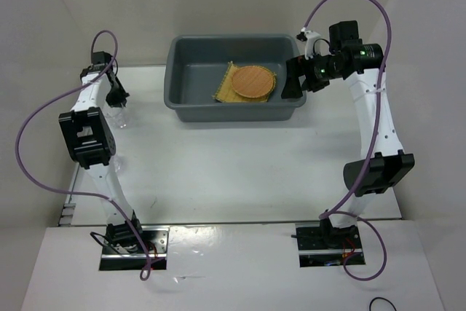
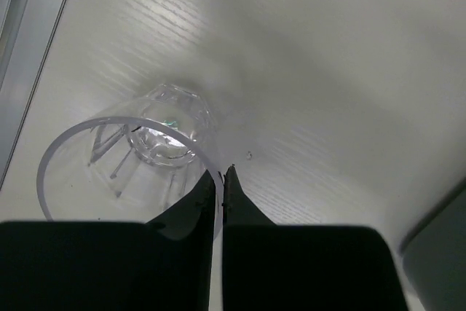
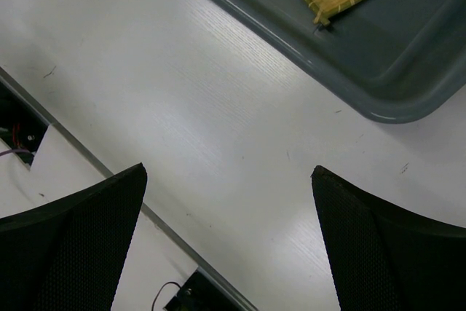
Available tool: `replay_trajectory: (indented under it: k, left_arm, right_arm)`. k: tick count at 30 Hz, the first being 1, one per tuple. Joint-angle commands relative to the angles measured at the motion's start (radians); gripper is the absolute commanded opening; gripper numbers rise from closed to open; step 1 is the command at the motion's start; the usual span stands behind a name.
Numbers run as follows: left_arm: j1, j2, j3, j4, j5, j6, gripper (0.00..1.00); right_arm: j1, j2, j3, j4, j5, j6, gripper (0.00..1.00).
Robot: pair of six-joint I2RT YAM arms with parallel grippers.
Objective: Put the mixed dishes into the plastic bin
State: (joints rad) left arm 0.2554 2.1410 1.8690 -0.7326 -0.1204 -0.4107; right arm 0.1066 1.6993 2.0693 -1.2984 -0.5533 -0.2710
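The left arm's fingers [image 2: 191, 213] were pinched shut on the rim of a clear plastic cup [image 2: 169, 130]; the right arm's fingers [image 3: 73, 245] hung wide open, empty, beside the plastic bin [image 3: 408, 85].

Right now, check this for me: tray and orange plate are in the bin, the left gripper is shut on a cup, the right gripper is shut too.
The right gripper is not shut: the right wrist view shows its jaws wide open. The rest stands: tray and orange plate in the bin, left gripper shut on the cup.
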Motion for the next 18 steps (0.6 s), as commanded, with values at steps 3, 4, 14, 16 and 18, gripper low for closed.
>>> replay_trajectory:
  k: [3, 4, 14, 16, 18]
  left_arm:
    - [0.007, -0.131, -0.011, 0.065, 0.105, -0.014, 0.00]
    - [0.007, -0.162, -0.027, 0.123, 0.173, -0.032, 0.00]
    - [-0.030, -0.425, -0.190, 0.834, 0.867, -0.440, 0.00]
    - [-0.086, -0.389, -0.118, 0.823, 0.867, -0.456, 0.00]
    - [-0.137, -0.350, 0.082, 0.638, 0.786, -0.334, 0.00]
  right_arm:
    - [0.002, 0.010, 0.038, 0.001, -0.020, -0.011, 0.98]
    - [0.002, 0.010, 0.047, 0.001, -0.020, -0.011, 0.98]
    - [0.002, 0.000, 0.078, 0.001, -0.020, -0.030, 0.98]
    - [0.002, -0.009, 0.069, 0.001, -0.020, -0.030, 0.98]
    - [0.002, -0.009, 0.069, 0.001, -0.020, -0.030, 0.98]
